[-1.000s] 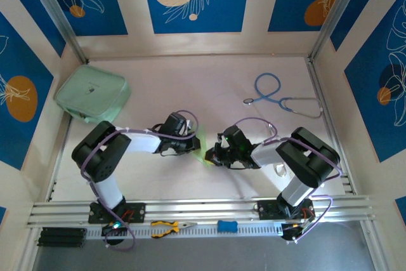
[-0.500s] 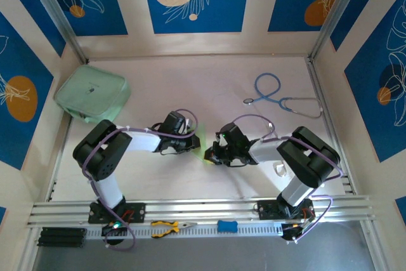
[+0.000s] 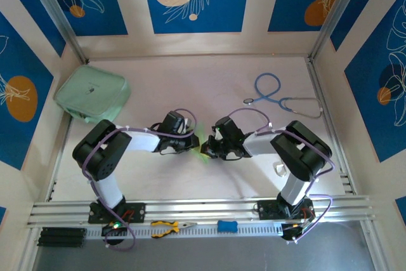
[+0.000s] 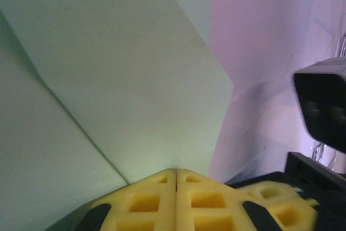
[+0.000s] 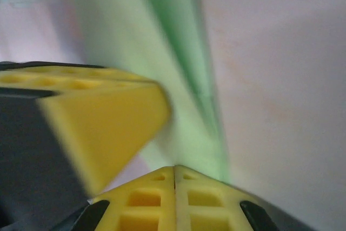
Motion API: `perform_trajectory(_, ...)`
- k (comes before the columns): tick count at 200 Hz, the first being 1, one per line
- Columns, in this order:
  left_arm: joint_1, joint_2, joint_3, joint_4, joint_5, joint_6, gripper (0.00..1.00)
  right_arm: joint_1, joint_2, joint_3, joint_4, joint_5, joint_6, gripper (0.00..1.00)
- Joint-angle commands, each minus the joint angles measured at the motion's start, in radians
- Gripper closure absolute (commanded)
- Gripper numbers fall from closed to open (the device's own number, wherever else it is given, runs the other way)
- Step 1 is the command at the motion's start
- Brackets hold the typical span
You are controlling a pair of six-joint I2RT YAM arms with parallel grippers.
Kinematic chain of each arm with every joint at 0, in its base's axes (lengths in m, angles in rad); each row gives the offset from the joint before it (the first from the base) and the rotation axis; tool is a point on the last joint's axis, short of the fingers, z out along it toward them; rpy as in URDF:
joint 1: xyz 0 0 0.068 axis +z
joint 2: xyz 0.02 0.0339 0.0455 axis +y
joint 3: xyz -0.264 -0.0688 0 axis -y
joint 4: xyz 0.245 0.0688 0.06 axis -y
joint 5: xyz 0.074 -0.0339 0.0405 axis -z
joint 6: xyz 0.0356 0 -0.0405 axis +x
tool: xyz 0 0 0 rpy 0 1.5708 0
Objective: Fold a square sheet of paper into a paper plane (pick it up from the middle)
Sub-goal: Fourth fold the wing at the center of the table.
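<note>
**Mid-fold: both grippers meet at the paper in the middle of the table**

Top external view: the two arms reach inward and their tips come together just below the centre of the frame. The left gripper (image 3: 194,145) and right gripper (image 3: 210,149) sit almost nose to nose, with a sliver of the light-green square sheet of paper (image 3: 203,152) showing between them. A mint-green zip pouch (image 3: 92,96) lies well apart at the upper left, and a blue stethoscope (image 3: 279,99) lies at the upper right.

Left wrist view: the left gripper (image 4: 176,172) has its yellow fingertips pressed together at the bottom edge. The sheet (image 4: 130,74) spreads from that seam over the upper left, and a crease runs diagonally down to the tips, so the fingers appear to pinch it at the fold. A yellow finger of the right gripper (image 4: 273,198) sits at the lower right.

Right wrist view: the picture is blurred. The right gripper (image 5: 174,168) is also pressed together. A folded green edge of the sheet (image 5: 181,74) runs down to its tips, but whether any paper is caught there cannot be told.

The step in hand looks like setting a fold, not the first pick-up. The next move likely calls for a firm hold by the left fingers and a run by the right along the crease, without tearing the thin paper.
</note>
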Motion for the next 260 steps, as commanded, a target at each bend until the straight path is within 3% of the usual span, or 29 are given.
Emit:
perform_trajectory(1,0.000,-0.007,-0.003,-0.052,0.000,0.012,0.98,0.003,0.032,-0.043,-0.081,0.027,-0.006,1.00)
perform_trajectory(260,0.214,0.125,0.190,-0.154,-0.037,0.113,0.97,-0.006,0.048,-0.132,-0.089,-0.036,-0.027,1.00)
